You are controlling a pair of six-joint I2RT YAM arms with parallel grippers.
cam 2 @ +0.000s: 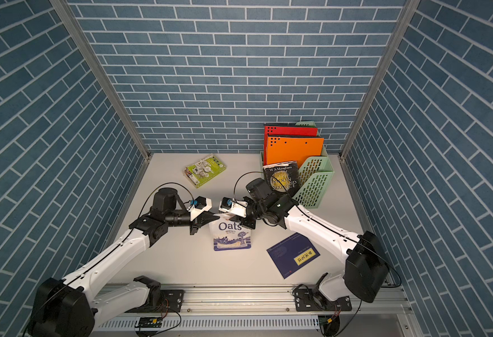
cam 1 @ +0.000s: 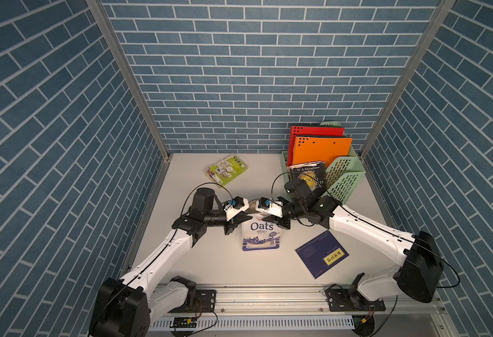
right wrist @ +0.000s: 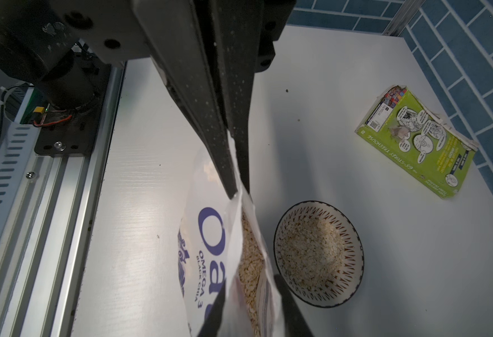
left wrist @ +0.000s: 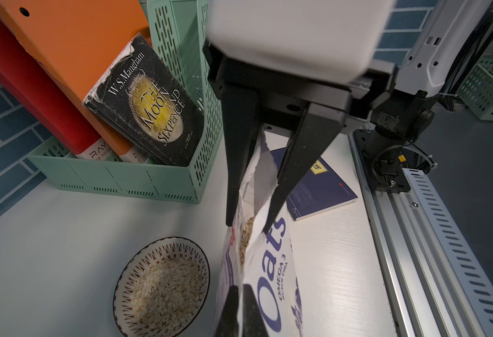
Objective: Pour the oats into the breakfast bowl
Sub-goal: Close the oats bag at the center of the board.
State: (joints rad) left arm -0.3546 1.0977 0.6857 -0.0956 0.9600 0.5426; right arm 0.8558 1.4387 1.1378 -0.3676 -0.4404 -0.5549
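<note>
Left wrist view: the word "Oats" is printed in dark blue letters on the white pouch (left wrist: 271,262), with "OMEGA 3" and "BLACK CHIA" in small letters under it. On the black book (left wrist: 149,108) leaning in the green rack (left wrist: 122,178), "W.S. Maugham" and "THE MOON AND SIXPENCE" can be read. In the right wrist view, "65-STOREY TREEHOUSE" is written on the spine of the green book (right wrist: 414,140).

The pouch is stood upright on the counter (cam 1: 210,262), and its torn top is held from both sides. One top corner is pinched by the left pincer (right wrist: 242,191), whose fingers are pressed together on it. The other corner is caught by the right pincer (left wrist: 248,227); its fingers are a little apart, with the open top squeezed between them. Inside the opening, oats (left wrist: 246,236) are seen. The breakfast bowl (left wrist: 163,251) is set just beside the pouch, on the side away from its print, and pale oats are lying in it.
</note>
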